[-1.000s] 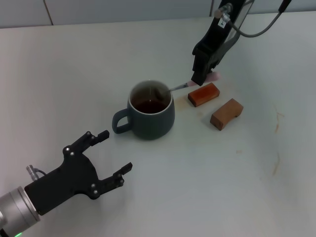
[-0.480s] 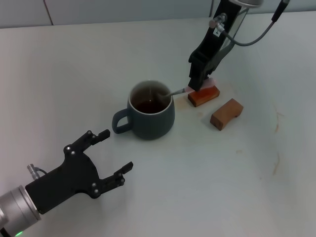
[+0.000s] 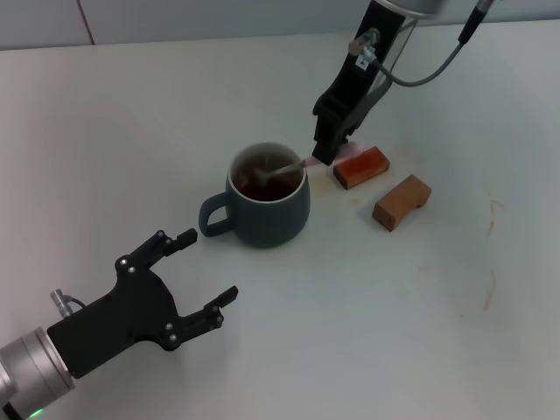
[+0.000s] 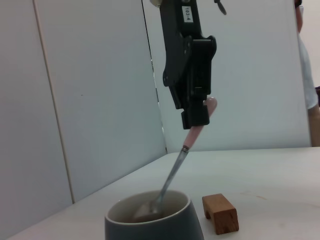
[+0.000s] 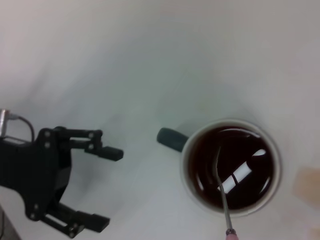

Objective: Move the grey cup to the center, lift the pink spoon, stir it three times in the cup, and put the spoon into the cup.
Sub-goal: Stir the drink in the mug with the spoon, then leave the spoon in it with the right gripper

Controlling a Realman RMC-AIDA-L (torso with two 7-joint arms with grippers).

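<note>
The grey cup stands mid-table with dark brown liquid inside and its handle toward my left arm. My right gripper hangs just beyond the cup's far right rim, shut on the pink handle of the pink spoon. The spoon slants down, with its metal bowl dipped in the liquid. The left wrist view shows the cup, the spoon and the right gripper on the pink handle. The right wrist view shows the cup and the spoon's stem in the liquid. My left gripper is open and empty, in front of the cup.
Two brown wooden blocks lie right of the cup: a reddish one just under the right gripper and a lighter one farther right. One block shows in the left wrist view. The left gripper shows in the right wrist view.
My right gripper has moved left toward the cup with the spoon, and the spoon's bowl has shifted inside the cup. The left arm and the cup have stayed in place.
</note>
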